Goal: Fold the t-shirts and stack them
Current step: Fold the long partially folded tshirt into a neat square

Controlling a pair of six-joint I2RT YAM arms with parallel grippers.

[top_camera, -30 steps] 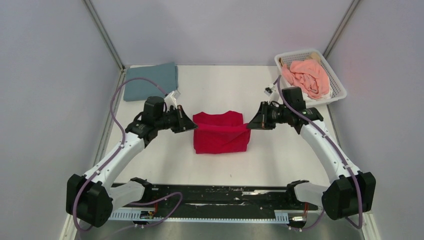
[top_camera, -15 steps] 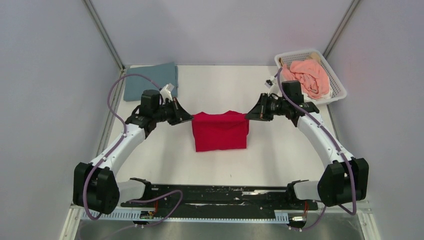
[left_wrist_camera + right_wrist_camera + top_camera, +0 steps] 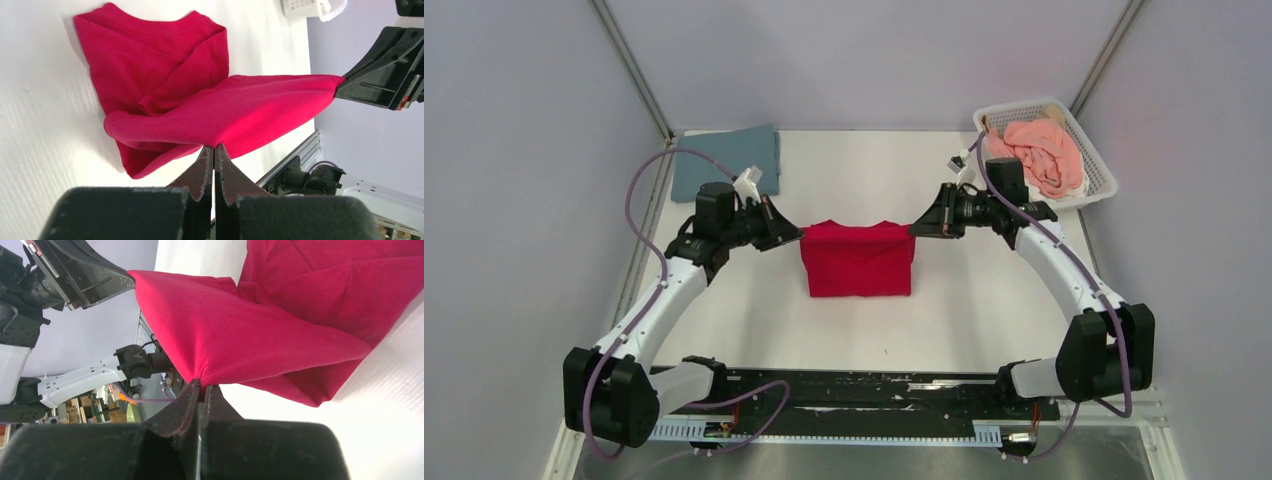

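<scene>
Holding, left pincer: my left pincer (image 3: 214, 150) is clenched on one end of the lifted hem of the bright red soft cloth t-shirt (image 3: 165, 75), with the cloth pinched between the closed fingers.
Holding, right pincer: my right pincer (image 3: 200, 385) is clamped on the other end of that hem, and the edge is pulled taut between the two.
Red t-shirt: it lies mid-bench, a little nearer the far edge than the near one. Its lower layer is flat on the white bench (image 3: 984, 320), while the held layer hangs above it and is not yet laid down.
Just changed: over the last second I have carried both pincers from over the shirt's middle towards the far edge. The hem now sits above the collar end.
Meaning: I judge the half fold almost closed. What remains is lowering, letting go, then stacking.
Far left corner: a folded dull grey-blue t-shirt (image 3: 724, 160), probably where the stack goes.
Far right corner: a white plastic lattice basket (image 3: 1104, 182) holding a crumpled salmon-pink t-shirt (image 3: 1039, 150), not yet folded.
</scene>
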